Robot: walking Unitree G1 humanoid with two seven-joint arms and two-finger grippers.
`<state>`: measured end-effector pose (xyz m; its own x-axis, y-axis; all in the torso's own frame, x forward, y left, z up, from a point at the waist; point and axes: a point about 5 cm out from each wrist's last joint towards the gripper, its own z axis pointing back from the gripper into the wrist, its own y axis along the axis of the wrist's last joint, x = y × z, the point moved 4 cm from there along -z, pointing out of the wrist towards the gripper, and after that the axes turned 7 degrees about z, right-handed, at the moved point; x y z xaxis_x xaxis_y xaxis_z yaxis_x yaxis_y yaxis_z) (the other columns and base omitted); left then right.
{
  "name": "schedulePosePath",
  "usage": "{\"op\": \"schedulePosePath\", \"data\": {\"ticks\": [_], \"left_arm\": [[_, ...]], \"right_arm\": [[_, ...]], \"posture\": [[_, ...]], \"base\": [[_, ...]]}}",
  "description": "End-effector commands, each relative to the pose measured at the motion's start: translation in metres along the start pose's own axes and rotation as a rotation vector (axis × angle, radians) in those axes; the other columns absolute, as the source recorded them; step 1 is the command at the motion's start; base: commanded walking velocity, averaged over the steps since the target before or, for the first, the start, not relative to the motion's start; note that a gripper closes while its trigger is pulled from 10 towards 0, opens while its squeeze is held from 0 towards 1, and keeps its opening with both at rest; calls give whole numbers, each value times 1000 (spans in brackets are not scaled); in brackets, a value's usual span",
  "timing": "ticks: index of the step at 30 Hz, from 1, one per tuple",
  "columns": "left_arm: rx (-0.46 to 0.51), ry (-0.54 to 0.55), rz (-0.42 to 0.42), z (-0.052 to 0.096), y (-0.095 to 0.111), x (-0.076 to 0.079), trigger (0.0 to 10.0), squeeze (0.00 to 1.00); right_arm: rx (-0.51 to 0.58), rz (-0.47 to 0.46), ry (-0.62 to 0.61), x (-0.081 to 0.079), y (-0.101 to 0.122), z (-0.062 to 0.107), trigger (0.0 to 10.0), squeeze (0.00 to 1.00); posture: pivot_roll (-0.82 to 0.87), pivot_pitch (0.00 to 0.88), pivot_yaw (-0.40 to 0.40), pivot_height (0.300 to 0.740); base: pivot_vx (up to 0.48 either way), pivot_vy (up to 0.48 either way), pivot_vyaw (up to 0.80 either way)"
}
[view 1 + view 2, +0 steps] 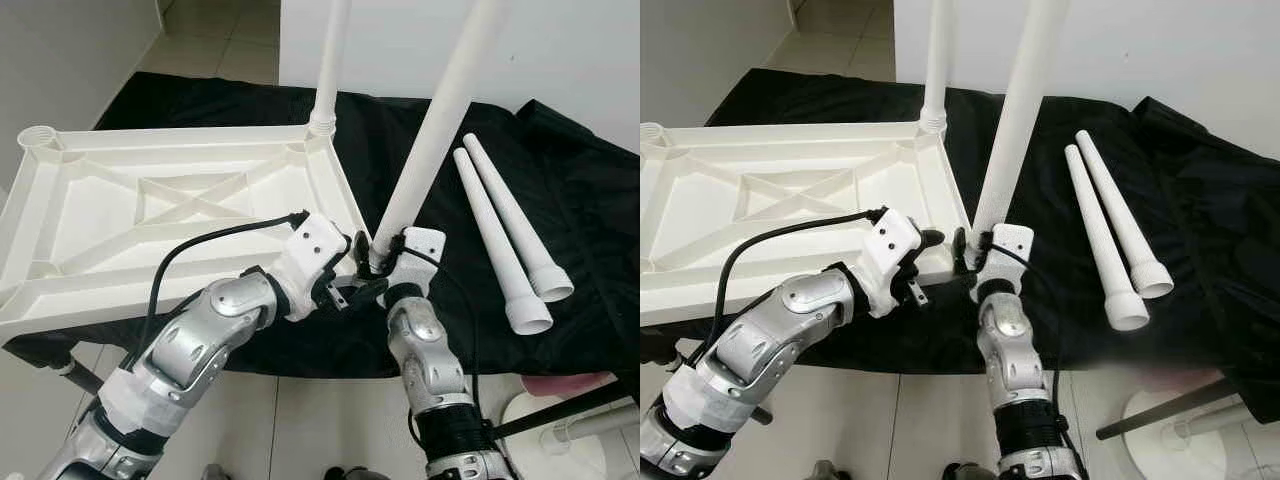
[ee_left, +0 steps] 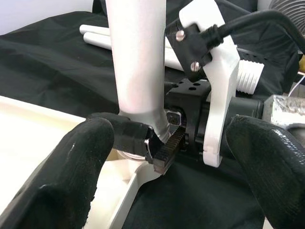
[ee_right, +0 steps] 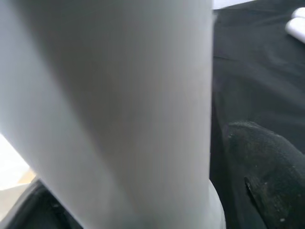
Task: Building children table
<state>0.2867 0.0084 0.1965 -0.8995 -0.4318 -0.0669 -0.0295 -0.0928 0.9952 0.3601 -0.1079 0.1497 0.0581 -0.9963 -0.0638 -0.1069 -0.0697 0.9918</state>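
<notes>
Black cloth spread across the work surface, reaching its far edge and hanging over the near edge. White plastic tabletop laid upside down on the left part of the cloth, ribbed underside facing up, empty threaded socket at the far left corner. One white table leg standing upright in the far right corner socket. Second table leg tilted, base at the near right corner of the tabletop, top leaning away to the right. Right gripper open around the base of this tilted leg. Left gripper just beside it at the same corner, fingers spread apart, holding nothing. Two loose legs lying side by side on the cloth, well apart from the tabletop, toward the right edge, threaded ends nearest the robot.
</notes>
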Motion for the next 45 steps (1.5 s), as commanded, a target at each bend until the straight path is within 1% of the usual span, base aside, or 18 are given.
{"op": "schedulePosePath", "data": {"ticks": [1, 2, 3, 8, 9, 10, 11, 12, 20, 21, 22, 24, 25, 26, 27, 36, 37, 45], "left_arm": [[-9, -61, 7, 1, -2, 7, 10000, 0], [-9, -61, 7, 1, -2, 7, 10000, 0], [-10, -65, 6, 0, -2, 8, 10000, 0], [-13, -72, 6, 0, -3, 9, 10000, 0], [-12, -72, 7, 0, -3, 9, 10000, 0], [-12, -72, 7, 0, -3, 9, 10000, 0], [-14, -73, 7, -1, -3, 10, 10000, 0], [-14, -74, 7, -1, -4, 10, 10000, 0], [-19, -84, 3, -2, -5, 13, 10000, 0], [-20, -85, 2, -2, -5, 13, 10000, 0], [-21, -85, 0, -2, -5, 13, 10000, 0], [-21, -86, 0, -2, -5, 12, 10000, 0], [-21, -86, 0, -2, -5, 12, 10000, 0], [-21, -86, 0, -2, -5, 12, 10000, 0], [-22, -87, -2, -2, -5, 12, 10000, 0], [-39, -95, -12, -2, -9, 13, 10000, 0], [-41, -89, -15, -2, -10, 12, 10000, 0], [-44, -57, -17, 0, -12, 5, 10000, 0]], "right_arm": [[26, -7, 24, 5, 7, -1, 10000, 867], [26, -7, 24, 5, 7, -1, 10000, 867], [37, 12, 67, 6, 9, -1, 10000, 0], [56, 54, 180, 7, 12, -1, 10000, 0], [67, 73, 240, 6, 13, 0, 10000, 0], [67, 73, 240, 6, 13, 0, 10000, 0], [88, 158, 350, 3, 14, 2, 10000, 0], [81, 176, 386, 5, 12, 2, 10000, 0], [64, 243, 468, 15, 8, -3, 10000, 0], [60, 246, 472, 16, 7, -4, 9569, 0], [55, 248, 480, 16, 6, -5, 4627, 0], [52, 250, 484, 16, 5, -6, 4627, 0], [50, 260, 490, 16, 5, -7, 3451, 0], [50, 260, 490, 16, 5, -7, 3451, 0], [48, 265, 501, 16, 4, -8, 0, 0], [34, 287, 527, 22, -1, -12, 0, 0], [27, 277, 524, 23, -2, -12, 10000, 0], [4, 244, 468, 27, -5, -13, 10000, 0]], "posture": [[33, 104, -67, 740], [33, 104, -67, 740], [34, 103, -68, 740], [33, 98, -67, 740], [33, 94, -66, 740], [33, 94, -66, 740], [33, 93, -66, 740], [32, 89, -64, 740], [33, 82, -58, 740], [35, 82, -59, 740], [36, 81, -58, 740], [36, 81, -58, 740], [35, 80, -57, 740], [35, 80, -57, 740], [37, 78, -57, 740], [38, 62, -60, 740], [38, 61, -61, 740], [45, 58, -71, 740]], "base": [[0, 0, 0], [0, 0, 0], [0, 0, 0], [0, 0, 0], [0, 0, 0], [0, 0, 0], [0, 0, 0], [0, 0, 0], [0, 0, 0], [0, 0, 0], [0, 0, 0], [0, 0, 0], [0, 0, 0], [0, 0, 0], [0, 0, 0], [0, 0, 0], [0, 0, 0], [0, 0, 0]]}}
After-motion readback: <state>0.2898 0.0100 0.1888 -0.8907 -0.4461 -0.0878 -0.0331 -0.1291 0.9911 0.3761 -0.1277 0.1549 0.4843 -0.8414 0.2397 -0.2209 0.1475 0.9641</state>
